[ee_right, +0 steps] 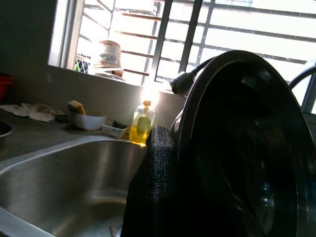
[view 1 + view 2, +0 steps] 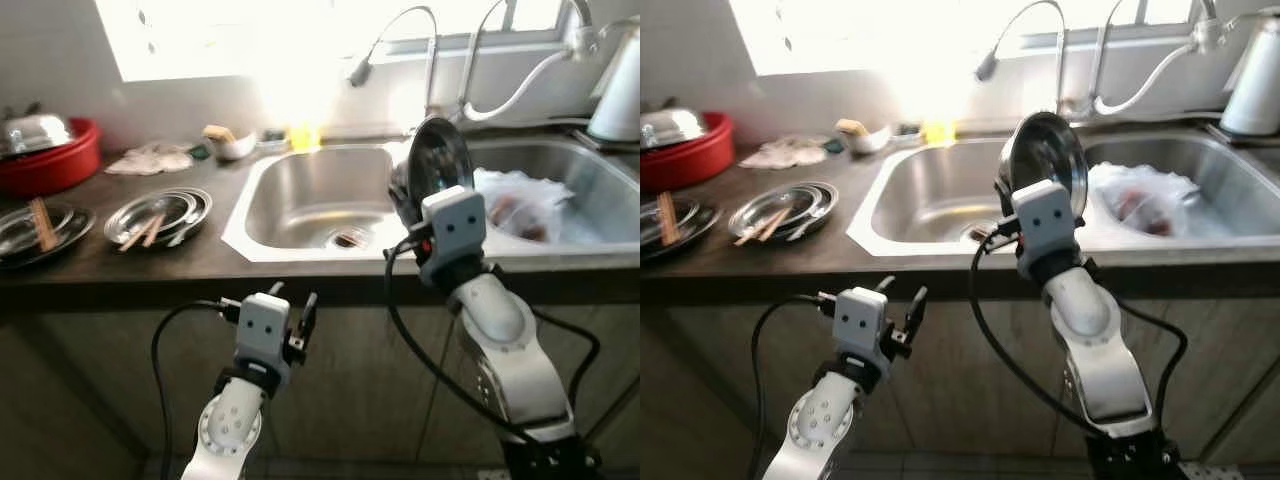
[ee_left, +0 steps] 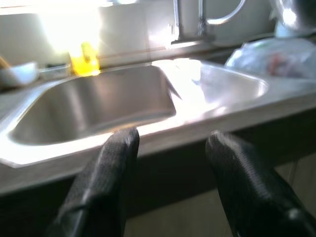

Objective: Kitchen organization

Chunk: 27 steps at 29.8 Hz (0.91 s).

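Right claw (image 2: 432, 190) clamped on the rim of a round shiny steel bowl (image 2: 440, 158), held upright over the stainless double sink (image 2: 300, 200), crumpled white plastic bag (image 2: 520, 200) in the basin beside it, left claw (image 2: 295, 318) parted and empty, below the dark tabletop (image 2: 200, 255) edge

Dark countertop (image 2: 190, 262) below a bright window (image 1: 148, 29) with bars. At the far left, a red basin (image 2: 60, 165) holding a shiny metal lid (image 2: 35, 130). Against the back wall: a crumpled cloth (image 2: 150, 158), a small white bowl (image 2: 235, 147) and a yellow soap bottle (image 1: 141, 123). A white kettle (image 2: 620, 90) stands at the far right, beside the curved faucets (image 2: 430, 50).
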Available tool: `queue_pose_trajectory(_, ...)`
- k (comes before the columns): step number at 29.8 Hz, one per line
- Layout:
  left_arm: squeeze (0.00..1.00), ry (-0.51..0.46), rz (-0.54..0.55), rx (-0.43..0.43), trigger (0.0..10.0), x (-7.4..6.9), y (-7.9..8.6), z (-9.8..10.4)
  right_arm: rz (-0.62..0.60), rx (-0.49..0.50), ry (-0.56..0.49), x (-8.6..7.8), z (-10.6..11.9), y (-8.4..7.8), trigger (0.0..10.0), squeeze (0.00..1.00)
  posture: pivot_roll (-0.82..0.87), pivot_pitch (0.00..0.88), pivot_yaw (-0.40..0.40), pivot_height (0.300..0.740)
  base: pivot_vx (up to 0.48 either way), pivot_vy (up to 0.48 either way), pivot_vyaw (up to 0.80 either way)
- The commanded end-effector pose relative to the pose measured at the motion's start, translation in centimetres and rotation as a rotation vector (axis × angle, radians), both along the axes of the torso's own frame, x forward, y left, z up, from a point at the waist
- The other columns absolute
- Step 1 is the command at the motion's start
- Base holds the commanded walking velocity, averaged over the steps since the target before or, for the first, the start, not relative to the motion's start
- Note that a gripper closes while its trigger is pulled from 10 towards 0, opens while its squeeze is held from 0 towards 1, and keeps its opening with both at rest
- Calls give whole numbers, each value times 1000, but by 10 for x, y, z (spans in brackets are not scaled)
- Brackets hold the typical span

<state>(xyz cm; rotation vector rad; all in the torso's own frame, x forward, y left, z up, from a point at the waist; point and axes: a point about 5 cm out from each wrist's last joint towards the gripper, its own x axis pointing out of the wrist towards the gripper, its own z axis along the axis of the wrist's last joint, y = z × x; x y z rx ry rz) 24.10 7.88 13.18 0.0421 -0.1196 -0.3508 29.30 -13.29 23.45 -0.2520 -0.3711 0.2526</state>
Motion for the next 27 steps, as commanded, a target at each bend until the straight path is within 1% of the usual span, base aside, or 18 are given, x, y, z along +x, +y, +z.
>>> queue_pose_trajectory(1,0,-7,21,16,10000,1,8,1,34,5,-11,0,6,8,10000,0,11,4,28,740,480,0,0)
queue_pose_trajectory(12,0,-8,24,17,10000,1,9,2,39,-30,-7,6,10,7,10000,0,12,8,30,740,479,0,0)
queue_pose_trajectory(14,0,-11,24,11,10000,1,8,2,46,-65,15,8,8,8,10000,0,11,9,30,740,480,0,0)
queue_pose_trajectory(15,0,-13,28,6,10000,2,8,3,55,-83,44,10,7,8,10000,0,10,9,30,740,398,0,0)
queue_pose_trajectory(17,0,-8,49,0,10000,2,9,4,73,-100,67,13,6,10,10000,0,12,12,31,740,0,0,0)
queue_pose_trajectory(20,0,10,34,-49,10000,2,6,4,100,-139,127,18,3,12,10000,0,11,14,28,740,0,0,0)
queue_pose_trajectory(21,0,21,27,-71,10000,1,4,4,112,-167,153,22,3,12,10000,0,13,17,25,740,0,0,0)
queue_pose_trajectory(23,0,24,27,-79,10000,1,4,4,116,-182,164,24,2,12,10000,0,13,17,26,740,0,0,0)
queue_pose_trajectory(25,0,26,14,-93,10000,-1,2,5,127,-200,224,28,0,12,10000,0,14,19,22,740,0,0,0)
queue_pose_trajectory(27,0,27,19,-111,10000,-1,1,5,146,-222,244,32,0,13,10000,0,13,21,22,740,0,0,0)
